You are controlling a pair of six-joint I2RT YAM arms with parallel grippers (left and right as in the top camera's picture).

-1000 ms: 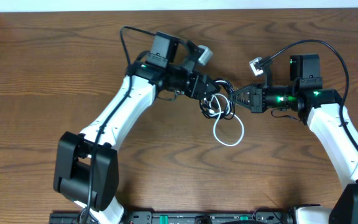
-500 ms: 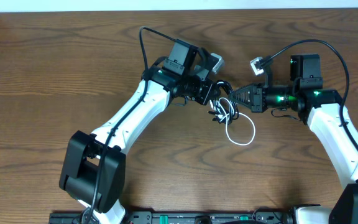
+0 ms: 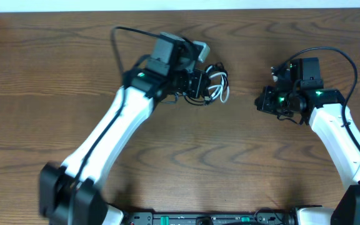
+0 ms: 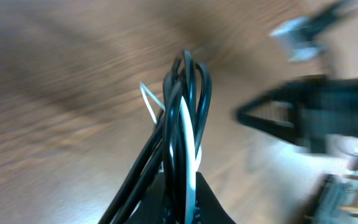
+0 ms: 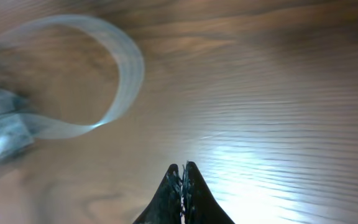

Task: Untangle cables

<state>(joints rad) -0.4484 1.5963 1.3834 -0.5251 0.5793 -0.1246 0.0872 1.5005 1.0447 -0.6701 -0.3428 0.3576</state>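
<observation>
From overhead, looks straight down on the wooden surface (image 3: 42,94) from well above, wide enough for the left claw (image 3: 206,84) and right claw (image 3: 260,100). From the left wrist, peers along its own claw at 6 o'clock, very near the cables (image 4: 185,106), catching the right claw blurred at 3 o'clock. From the right wrist, faces the surface closely, own tips at 6 o'clock.

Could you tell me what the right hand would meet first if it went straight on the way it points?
Probably bare table: the right hand faces wood, with the white cable off to one side. Blur leaves depth unclear.
</observation>
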